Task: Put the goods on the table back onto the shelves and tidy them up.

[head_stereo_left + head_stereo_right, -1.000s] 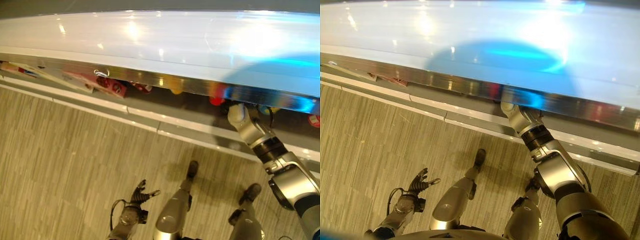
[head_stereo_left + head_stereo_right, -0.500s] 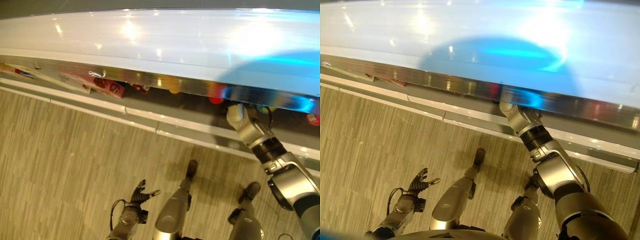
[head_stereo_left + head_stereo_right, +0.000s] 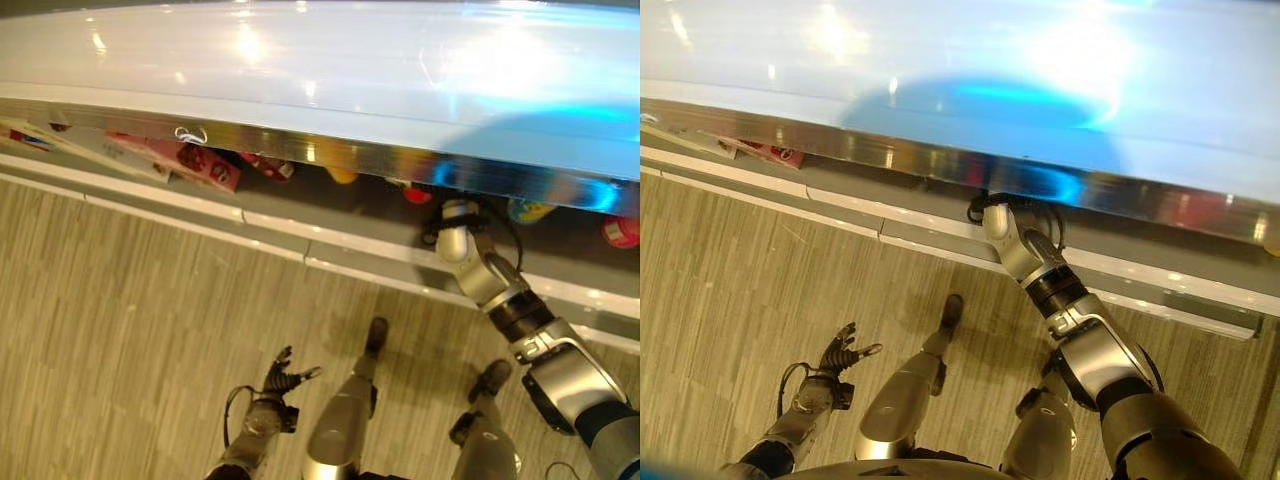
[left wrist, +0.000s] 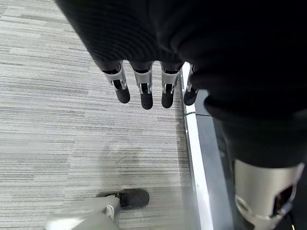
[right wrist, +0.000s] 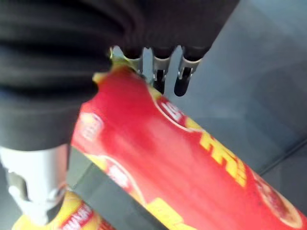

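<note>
Right hand [image 5: 158, 72] reaching in under the shelf edge [image 3: 330, 160] at upper right of the head views, with a red and yellow can by the palm and fingers; grip itself impossible to tell. More goods [image 3: 190, 160] lined beneath that edge toward upper left. Left hand [image 3: 285, 378] hanging low at lower left over the striped floor [image 3: 120, 300], fingers [image 4: 146, 91] straight and relaxed, holding nothing.
</note>
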Available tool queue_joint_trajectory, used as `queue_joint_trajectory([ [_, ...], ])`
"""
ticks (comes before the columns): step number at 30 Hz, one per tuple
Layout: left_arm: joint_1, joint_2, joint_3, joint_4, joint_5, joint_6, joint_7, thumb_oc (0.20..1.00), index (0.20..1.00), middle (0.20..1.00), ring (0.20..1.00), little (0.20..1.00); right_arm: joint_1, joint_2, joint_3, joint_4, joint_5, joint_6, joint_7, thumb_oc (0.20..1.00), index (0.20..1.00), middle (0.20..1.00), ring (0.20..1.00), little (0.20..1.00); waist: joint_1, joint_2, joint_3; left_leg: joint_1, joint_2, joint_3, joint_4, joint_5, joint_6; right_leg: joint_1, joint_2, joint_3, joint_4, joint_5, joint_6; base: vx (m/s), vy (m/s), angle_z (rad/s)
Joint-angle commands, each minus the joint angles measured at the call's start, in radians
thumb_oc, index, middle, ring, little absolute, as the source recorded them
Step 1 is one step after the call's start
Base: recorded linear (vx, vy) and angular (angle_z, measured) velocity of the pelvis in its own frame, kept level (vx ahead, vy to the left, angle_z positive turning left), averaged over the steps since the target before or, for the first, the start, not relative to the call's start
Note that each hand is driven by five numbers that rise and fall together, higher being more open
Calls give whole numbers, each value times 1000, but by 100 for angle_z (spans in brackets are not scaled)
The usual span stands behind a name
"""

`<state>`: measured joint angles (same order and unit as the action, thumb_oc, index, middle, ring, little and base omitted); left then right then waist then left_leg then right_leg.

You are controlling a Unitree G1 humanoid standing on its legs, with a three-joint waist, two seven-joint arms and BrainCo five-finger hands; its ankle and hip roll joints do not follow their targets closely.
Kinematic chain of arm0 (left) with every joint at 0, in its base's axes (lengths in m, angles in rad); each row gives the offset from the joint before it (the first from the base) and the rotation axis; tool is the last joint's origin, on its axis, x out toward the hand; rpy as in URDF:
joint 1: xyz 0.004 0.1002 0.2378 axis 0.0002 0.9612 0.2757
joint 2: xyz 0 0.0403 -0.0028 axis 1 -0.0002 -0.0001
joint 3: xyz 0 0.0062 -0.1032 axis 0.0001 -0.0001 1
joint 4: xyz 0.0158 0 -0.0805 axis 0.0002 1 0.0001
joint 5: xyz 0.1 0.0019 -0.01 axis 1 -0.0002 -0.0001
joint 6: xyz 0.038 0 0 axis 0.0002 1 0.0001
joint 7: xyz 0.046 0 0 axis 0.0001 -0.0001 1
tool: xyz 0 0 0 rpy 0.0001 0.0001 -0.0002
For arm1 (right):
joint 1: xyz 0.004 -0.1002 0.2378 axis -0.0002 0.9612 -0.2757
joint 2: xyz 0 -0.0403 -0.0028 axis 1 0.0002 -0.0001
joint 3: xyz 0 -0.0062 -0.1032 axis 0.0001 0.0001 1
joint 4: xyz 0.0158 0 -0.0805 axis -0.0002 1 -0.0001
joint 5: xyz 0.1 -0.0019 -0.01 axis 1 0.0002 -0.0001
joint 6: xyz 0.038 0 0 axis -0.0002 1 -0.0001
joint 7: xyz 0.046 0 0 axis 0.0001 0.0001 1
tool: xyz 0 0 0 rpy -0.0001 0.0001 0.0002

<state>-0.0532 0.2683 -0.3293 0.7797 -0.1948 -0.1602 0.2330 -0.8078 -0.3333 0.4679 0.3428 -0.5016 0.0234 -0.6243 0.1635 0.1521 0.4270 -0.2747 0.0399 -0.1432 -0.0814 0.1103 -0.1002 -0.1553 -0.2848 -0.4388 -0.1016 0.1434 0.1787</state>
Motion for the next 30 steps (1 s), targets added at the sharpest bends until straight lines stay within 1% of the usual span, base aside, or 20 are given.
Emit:
queue_joint_trajectory([
  [1, 18, 20, -23, 36, -6, 16, 20, 1000, 1000, 1000, 1000, 1000, 68, 17, 24, -156, -48, -62, 22, 1000, 1000, 1000, 1000, 1000, -14, -43, -51, 27, 4, 99, 1, -56, 0, 7, -51, 102, 70, -44, 52, 36, 32, -10],
  [5, 33, 19, 21, 53, 12, 27, 18, 1000, 1000, 1000, 1000, 1000, 171, -43, 1, -347, -48, -113, 91, 1000, 1000, 1000, 1000, 1000, -49, -91, -76, 71, 15, 134, 7, -78, 5, 33, -49, 117, 56, -31, 57, 34, 36, -18],
  [6, 38, 24, 36, 51, 13, 29, 14, 1000, 1000, 1000, 1000, 1000, 196, -63, 2, -393, -27, -130, 128, 1000, 1000, 1000, 1000, 1000, -60, -107, -85, 84, 18, 144, 11, -85, 6, 39, -47, 121, 55, -29, 56, 50, 21, -20],
  [8, 45, 37, 75, 56, 34, 37, -10, 1000, 1000, 1000, 1000, 1000, 260, -113, 17, -466, 79, -166, 270, 1000, 1000, 1000, 1000, 1000, -78, -142, -109, 113, 27, 169, 14, -99, 5, 57, -43, 128, 47, -25, 58, 64, 0, -28],
  [9, 47, 37, 75, 56, 35, 37, -11, 1000, 1000, 1000, 1000, 1000, 263, -114, 15, -471, 82, -164, 275, 1000, 1000, 1000, 1000, 1000, -78, -142, -109, 115, 27, 170, 13, -99, 5, 60, -43, 129, 46, -25, 58, 108, -25, -38],
  [10, 59, 57, 101, 70, 71, 52, -45, 1000, 1000, 1000, 1000, 1000, 335, -150, 34, -523, 305, -215, 437, 1000, 1000, 1000, 1000, 1000, -94, -175, -134, 147, 37, 194, 16, -115, 3, 83, -35, 139, 37, -24, 61, 118, -21, -27],
  [11, 64, 69, 116, 86, 88, 51, -63, 1000, 1000, 1000, 1000, 1000, 379, -174, 48, -536, 395, -224, 511, 1000, 1000, 1000, 1000, 1000, -101, -191, -151, 158, 38, 203, 16, -118, 5, 88, -34, 142, 34, -22, 62, 116, -21, -21],
  [12, 64, 69, 116, 86, 88, 51, -63, 1000, 1000, 1000, 1000, 1000, 379, -174, 48, -537, 396, -224, 511, 1000, 1000, 1000, 1000, 1000, -101, -191, -151, 158, 38, 204, 16, -118, 5, 88, -35, 142, 34, -22, 62, 87, -13, -18],
  [15, 85, 100, 152, 130, 135, 50, -133, 1000, 1000, 1000, 1000, 1000, 504, -267, 139, -510, 648, -199, 822, 1000, 1000, 1000, 1000, 1000, -108, -228, -197, 211, 49, 230, 16, -135, 0, 125, -23, 150, 29, -29, 63, 117, -31, -32],
  [17, 78, 104, 158, 175, 141, 43, -167, 1000, 1000, 1000, 1000, 1000, 567, -326, 189, -464, 719, -181, 938, 1000, 1000, 1000, 1000, 1000, -116, -243, -225, 235, 57, 240, 16, -142, -5, 142, -16, 155, 33, -39, 62, 138, -26, -17],
  [18, 71, 98, 165, 199, 132, 41, -175, 1000, 1000, 1000, 1000, 1000, 636, -329, 181, -351, 734, -144, 952, 1000, 1000, 1000, 1000, 1000, -129, -252, -248, 256, 63, 246, 17, -148, -8, 153, -9, 162, 38, -47, 59, 137, -24, -16],
  [21, 70, 91, 162, 222, 125, 37, -192, 1000, 1000, 1000, 1000, 1000, 727, -318, 145, -247, 775, -128, 987, 1000, 1000, 1000, 1000, 1000, -140, -258, -267, 278, 72, 255, 14, -150, -15, 163, 1, 169, 43, -58, 56, 94, -29, -19],
  [23, 83, 78, 151, 227, 119, 33, -215, 1000, 1000, 1000, 1000, 1000, 833, -264, 70, -48, 810, -102, 983, 1000, 1000, 1000, 1000, 1000, -156, -259, -297, 304, 82, 265, 11, -154, -20, 179, 9, 174, 46, -70, 53, 99, -25, -13],
  [24, 83, 78, 151, 227, 119, 33, -215, 1000, 1000, 1000, 1000, 1000, 833, -264, 70, -48, 810, -102, 983, 1000, 1000, 1000, 1000, 1000, -156, -259, -297, 304, 82, 265, 11, -154, -20, 179, 9, 174, 46, -70, 53, 83, -26, -12],
  [25, 90, 65, 144, 236, 108, 33, -229, 1000, 1000, 1000, 1000, 1000, 869, -182, -10, 170, 808, -104, 932, 1000, 1000, 1000, 1000, 1000, -167, -258, -315, 316, 86, 269, 8, -155, -22, 186, 13, 176, 45, -74, 51, 70, -33, -12],
  [26, 91, 65, 141, 246, 112, 31, -231, 1000, 1000, 1000, 1000, 1000, 877, -150, -41, 260, 788, -106, 909, 1000, 1000, 1000, 1000, 1000, -170, -257, -321, 321, 89, 271, 7, -156, -24, 189, 15, 175, 45, -77, 50, 69, -33, -12],
  [27, 91, 65, 141, 246, 112, 31, -231, 1000, 1000, 1000, 1000, 1000, 877, -150, -41, 260, 788, -106, 909, 1000, 1000, 1000, 1000, 1000, -170, -257, -321, 321, 89, 271, 7, -156, -24, 190, 15, 175, 45, -77, 50, 61, -32, -8],
  [28, 87, 59, 136, 270, 102, 33, -238, 1000, 1000, 1000, 1000, 1000, 870, -74, -110, 468, 760, -96, 850, 1000, 1000, 1000, 1000, 1000, -180, -255, -333, 331, 94, 276, 7, -158, -25, 194, 21, 179, 50, -85, 48, 67, -31, -7],
  [29, 87, 55, 137, 279, 97, 34, -240, 1000, 1000, 1000, 1000, 1000, 858, -36, -149, 573, 734, -95, 814, 1000, 1000, 1000, 1000, 1000, -182, -253, -340, 337, 97, 279, 6, -159, -26, 200, 24, 178, 50, -86, 47, 67, -31, -6],
  [30, 87, 55, 137, 279, 97, 34, -240, 1000, 1000, 1000, 1000, 1000, 858, -36, -149, 573, 734, -95, 814, 1000, 1000, 1000, 1000, 1000, -182, -253, -339, 337, 97, 280, 6, -159, -26, 200, 24, 178, 50, -86, 47, 48, -18, -3],
])
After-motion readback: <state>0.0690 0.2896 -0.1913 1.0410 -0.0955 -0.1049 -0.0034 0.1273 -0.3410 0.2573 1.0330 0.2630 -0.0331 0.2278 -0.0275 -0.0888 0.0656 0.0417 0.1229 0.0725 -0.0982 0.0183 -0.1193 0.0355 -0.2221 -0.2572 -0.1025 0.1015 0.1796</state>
